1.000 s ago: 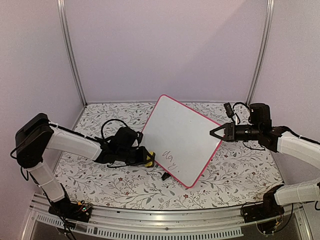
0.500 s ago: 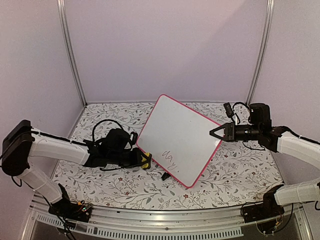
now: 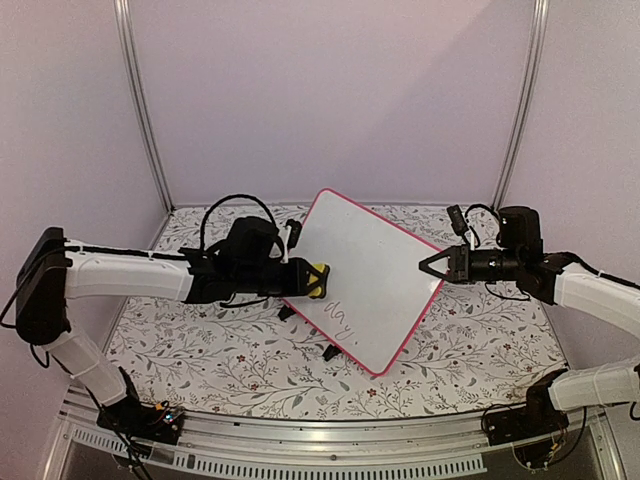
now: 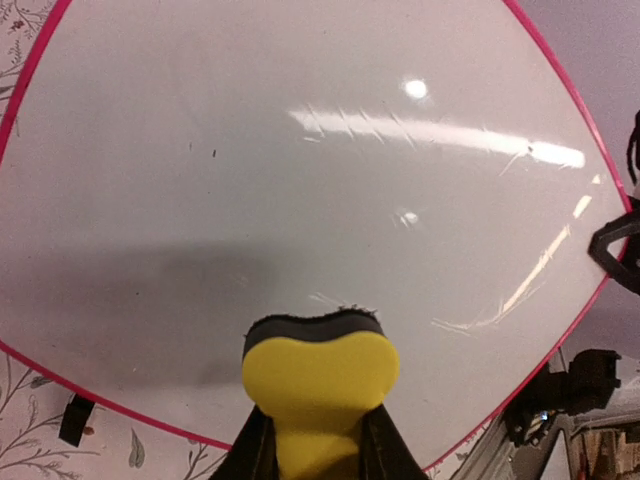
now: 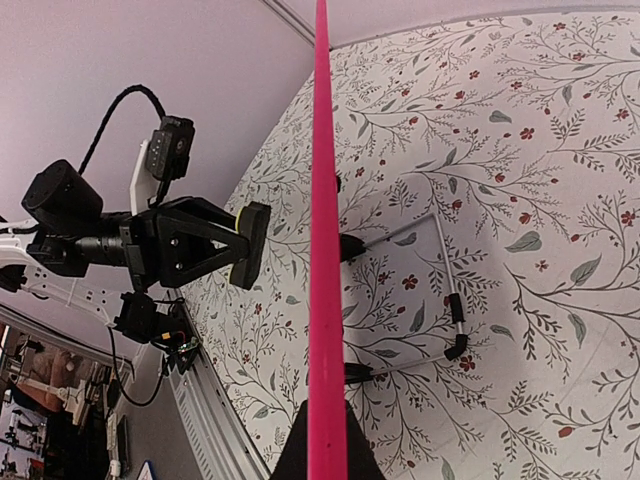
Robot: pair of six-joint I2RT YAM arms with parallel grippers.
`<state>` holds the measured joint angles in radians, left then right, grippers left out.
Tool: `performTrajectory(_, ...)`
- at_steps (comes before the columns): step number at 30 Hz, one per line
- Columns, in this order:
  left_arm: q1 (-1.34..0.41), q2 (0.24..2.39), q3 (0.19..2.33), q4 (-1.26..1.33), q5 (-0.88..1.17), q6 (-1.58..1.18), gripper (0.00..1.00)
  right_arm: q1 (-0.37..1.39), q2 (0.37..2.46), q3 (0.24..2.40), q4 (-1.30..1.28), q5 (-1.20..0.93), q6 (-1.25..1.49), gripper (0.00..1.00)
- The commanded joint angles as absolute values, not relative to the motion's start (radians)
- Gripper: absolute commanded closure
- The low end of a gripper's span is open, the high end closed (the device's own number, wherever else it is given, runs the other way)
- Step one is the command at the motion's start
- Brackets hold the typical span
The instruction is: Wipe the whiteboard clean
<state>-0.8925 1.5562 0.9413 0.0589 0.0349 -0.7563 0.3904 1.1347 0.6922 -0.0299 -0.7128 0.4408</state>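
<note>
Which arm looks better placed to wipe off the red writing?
Left. The left gripper holds the yellow eraser at the whiteboard face, near the red writing; the right gripper pinches the board's edge.

1. Light: bright, even and soft throughout; top view sharp, walls tinted pale lilac.
2. Glare: a white streak and two small spots across the upper board [image 4: 300,200] in my left wrist view (the surface is glossy).
3. Shadow: a broad grey band on the board left of my eraser [image 4: 318,370]; faint soft shadows on the table [image 5: 520,200].
4. Distortion: both my wrist views bow straight edges; the board's frame curves.
5. Focus: frame nearest my right lens smeared; eraser slightly soft.
</note>
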Motion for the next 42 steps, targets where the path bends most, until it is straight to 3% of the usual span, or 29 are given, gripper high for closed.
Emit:
performTrajectory(1,-0.897,1.649,1.011,0.013,0.101,-0.667,1.0,0.395,1.135,0.719,0.074,-0.744,0.434,1.0)
performTrajectory(12,-0.9,1.761,1.033,0.006,0.177,-0.642,1.0,0.397,1.141,0.713,0.079,-0.742,0.434,1.0)
performTrajectory(42,-0.98,1.67,0.793,0.058,0.144,-0.722,1.0,0.399,1.155,0.715,0.083,-0.738,0.433,1.0)
